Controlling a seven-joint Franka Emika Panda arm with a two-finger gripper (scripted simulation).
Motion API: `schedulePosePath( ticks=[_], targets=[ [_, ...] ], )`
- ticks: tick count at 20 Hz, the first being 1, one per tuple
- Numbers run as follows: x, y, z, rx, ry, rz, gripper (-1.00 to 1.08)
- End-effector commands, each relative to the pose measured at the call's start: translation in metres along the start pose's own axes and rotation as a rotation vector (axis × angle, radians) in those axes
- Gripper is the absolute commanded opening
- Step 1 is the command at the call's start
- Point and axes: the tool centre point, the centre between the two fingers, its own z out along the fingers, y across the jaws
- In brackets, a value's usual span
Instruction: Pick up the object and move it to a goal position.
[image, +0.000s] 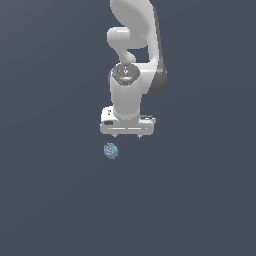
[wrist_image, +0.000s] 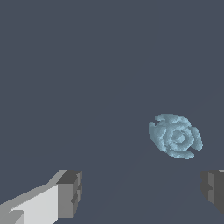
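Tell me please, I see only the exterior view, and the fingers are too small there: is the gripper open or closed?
Observer: Open. In the wrist view the gripper has its fingers far apart, with nothing between them.
Operator: Is the object lined up between them?
Observer: Not yet. The object lies ahead of the fingertips, touching neither, and closer to one finger than to the other.
Operator: How does its surface look from close?
Observer: Pale blue ridges curl in rings around its middle.
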Motion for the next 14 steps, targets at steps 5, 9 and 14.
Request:
schedulePosePath(
  ticks=[5, 9, 14],
  targets=[
    [0.001, -0.007, -0.004, 0.010, 0.007, 0.002, 1.00],
    [0.003, -0.022, -0.014, 0.032, 0.020, 0.001, 1.00],
    [0.003, -0.024, -0.015, 0.033, 0.021, 0.001, 1.00]
  ],
)
